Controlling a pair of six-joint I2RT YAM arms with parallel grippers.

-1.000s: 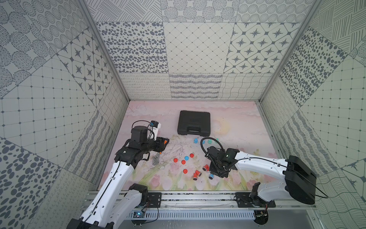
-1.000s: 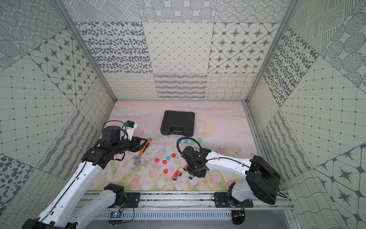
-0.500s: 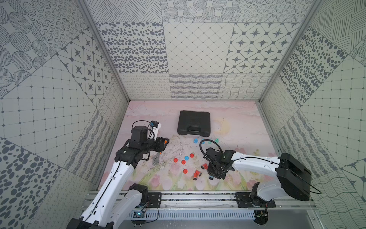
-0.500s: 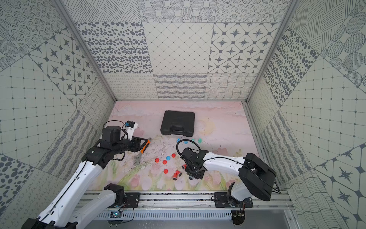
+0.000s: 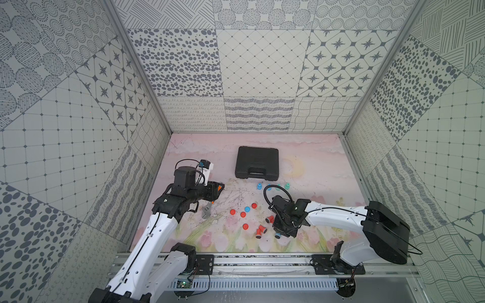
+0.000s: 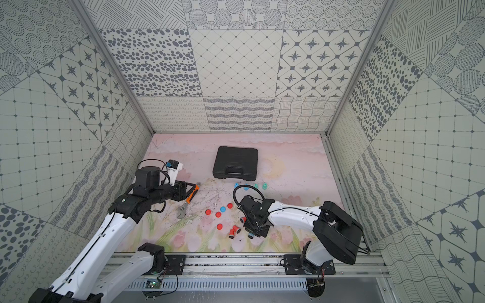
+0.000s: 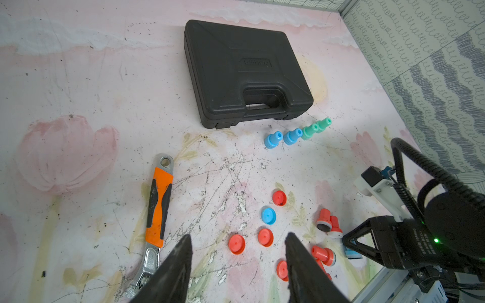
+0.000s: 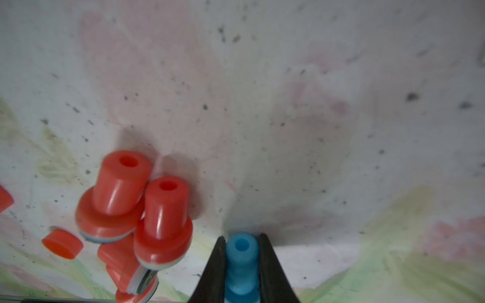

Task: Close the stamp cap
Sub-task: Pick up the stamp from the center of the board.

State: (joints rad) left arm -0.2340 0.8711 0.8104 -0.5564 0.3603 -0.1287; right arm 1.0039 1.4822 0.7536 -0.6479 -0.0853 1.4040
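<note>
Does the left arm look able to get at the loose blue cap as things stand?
Probably yes. The left gripper hovers open over the mat, and the blue cap lies uncovered just ahead of it, apart from the red caps around it.

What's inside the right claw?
A blue stamp, handle pinched in the right claw. Its base is cut off in the wrist view and mostly hidden from above, so capped or not can't be seen.

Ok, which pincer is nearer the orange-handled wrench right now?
Left. The left pincer hovers open right beside the wrench, near its handle. The right pincer, shut on a blue stamp, sits well beyond the loose caps from it.
</note>
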